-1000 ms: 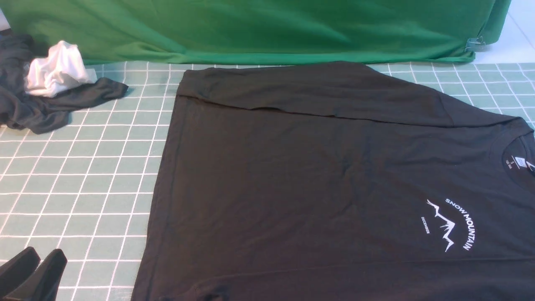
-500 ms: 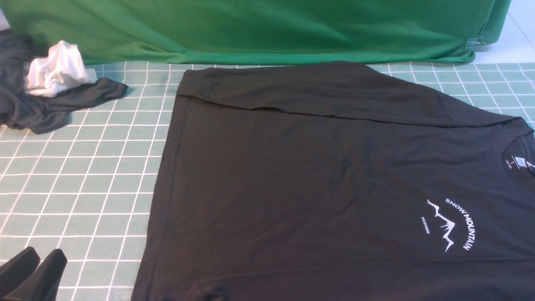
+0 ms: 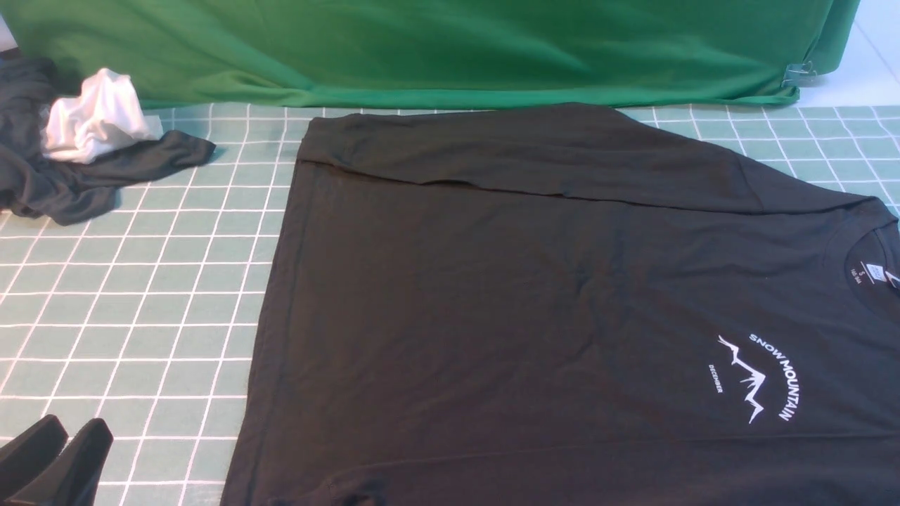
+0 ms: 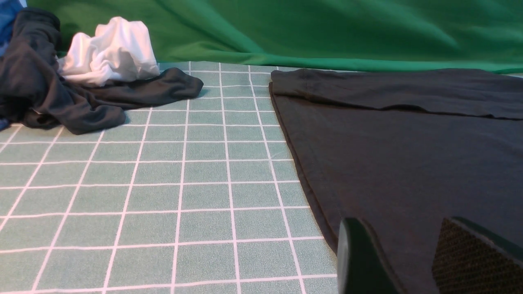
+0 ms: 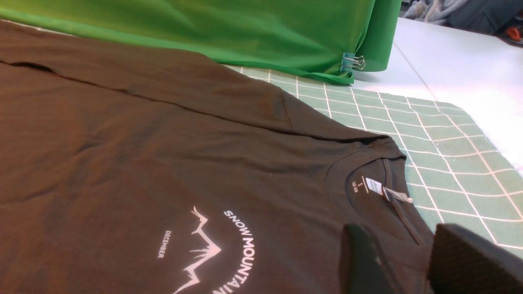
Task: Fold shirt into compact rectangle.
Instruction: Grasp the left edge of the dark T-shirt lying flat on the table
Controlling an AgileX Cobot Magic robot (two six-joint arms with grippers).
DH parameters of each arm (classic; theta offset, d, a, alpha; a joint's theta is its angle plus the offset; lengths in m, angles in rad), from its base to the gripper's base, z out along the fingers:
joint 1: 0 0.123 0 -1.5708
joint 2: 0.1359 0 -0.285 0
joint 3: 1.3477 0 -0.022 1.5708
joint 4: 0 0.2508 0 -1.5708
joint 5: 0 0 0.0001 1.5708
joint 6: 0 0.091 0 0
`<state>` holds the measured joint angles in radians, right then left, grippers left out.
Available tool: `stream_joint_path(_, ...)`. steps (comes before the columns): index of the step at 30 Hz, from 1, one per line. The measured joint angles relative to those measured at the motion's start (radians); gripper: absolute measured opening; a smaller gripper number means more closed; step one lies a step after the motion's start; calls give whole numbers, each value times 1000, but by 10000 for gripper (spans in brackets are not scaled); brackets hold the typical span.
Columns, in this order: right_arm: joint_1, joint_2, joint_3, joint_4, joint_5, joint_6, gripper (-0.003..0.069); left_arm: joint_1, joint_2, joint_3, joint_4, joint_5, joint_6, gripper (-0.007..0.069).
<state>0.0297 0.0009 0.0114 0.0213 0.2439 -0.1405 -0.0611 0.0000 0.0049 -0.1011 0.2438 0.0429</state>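
Observation:
The black shirt (image 3: 534,302) lies flat on the green checked mat, hem toward the left, collar and white neck label (image 3: 872,270) at the right edge. Its far long side, sleeve included, is folded over onto the body. The white "SNOW MOUNTAIN" print (image 3: 759,376) faces up. My left gripper (image 3: 74,425) hovers part open at the near left, off the shirt; from the left wrist camera, the left gripper (image 4: 400,222) faces the shirt (image 4: 400,155) near its hem with nothing between its fingers. My right gripper (image 5: 398,228) hovers part open well above the table at the near right, holding nothing.
A crumpled dark grey garment (image 3: 77,179) with a white cloth (image 3: 98,116) on it lies at the far left corner. A green backdrop cloth (image 3: 436,49) hangs along the back, held by a binder clip (image 5: 352,62). The mat's right edge meets a white tabletop (image 5: 461,69).

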Motion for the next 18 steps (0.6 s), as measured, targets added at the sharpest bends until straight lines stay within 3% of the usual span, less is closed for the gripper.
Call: stream_joint_path(18,0,0,0,0,0,0,241,0,0,0,66,-3,0,238)
